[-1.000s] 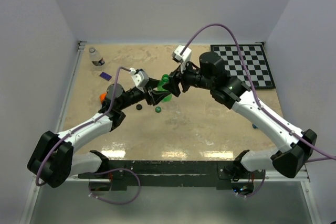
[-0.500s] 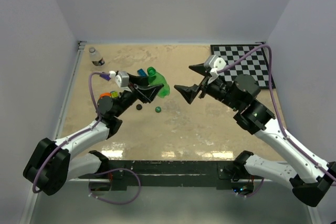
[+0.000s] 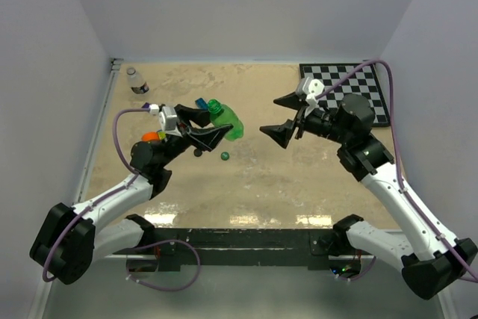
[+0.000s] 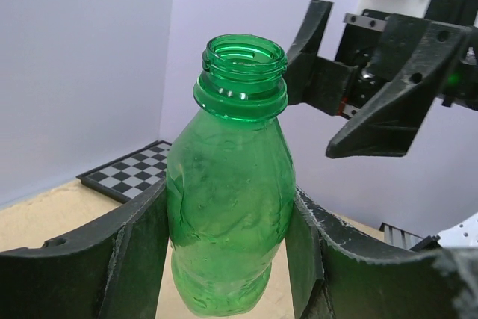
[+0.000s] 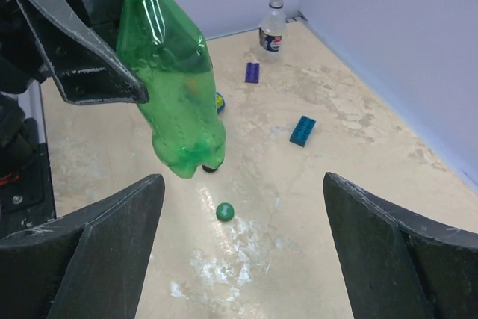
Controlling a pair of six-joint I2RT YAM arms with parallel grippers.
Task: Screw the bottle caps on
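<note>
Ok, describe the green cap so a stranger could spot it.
Find the green bottle held above the tan table by the left gripper. Two small round caps lie below it. The green cap is the one nearer the right arm; its neighbour, the black cap, is dark.

Beige table [image 3: 284, 177], checkerboard [image 3: 336, 74], clear bottle [image 3: 135, 81], green cap [image 3: 224, 156], black cap [image 3: 198, 152]

White arm shells [image 3: 112, 196], black joints [image 3: 153, 156]; purple cables [image 3: 117, 128]; black tapered tool fingers [image 5: 82, 259], scuffed edges.
</note>
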